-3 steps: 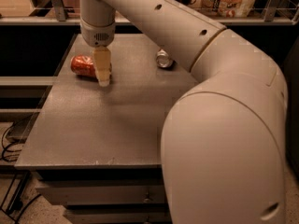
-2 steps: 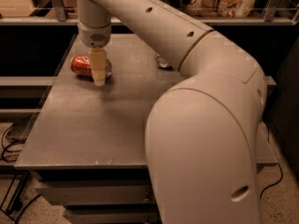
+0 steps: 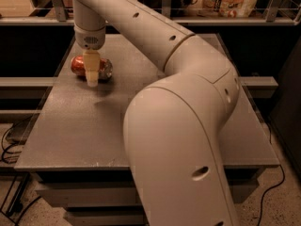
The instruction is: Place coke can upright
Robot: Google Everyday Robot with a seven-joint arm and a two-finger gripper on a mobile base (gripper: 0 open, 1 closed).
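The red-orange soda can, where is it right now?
In the camera view, the red-orange soda can lies on its side at the far left of the grey table, just behind the cream gripper, which points down.

End effector (image 3: 92,78) hangs over the coke can (image 3: 78,65) lying on the table (image 3: 70,126).

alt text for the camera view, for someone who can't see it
A red coke can lies on its side at the far left of a grey table, with the gripper pointing down in front of its middle. The bulky cream arm fills the right foreground.
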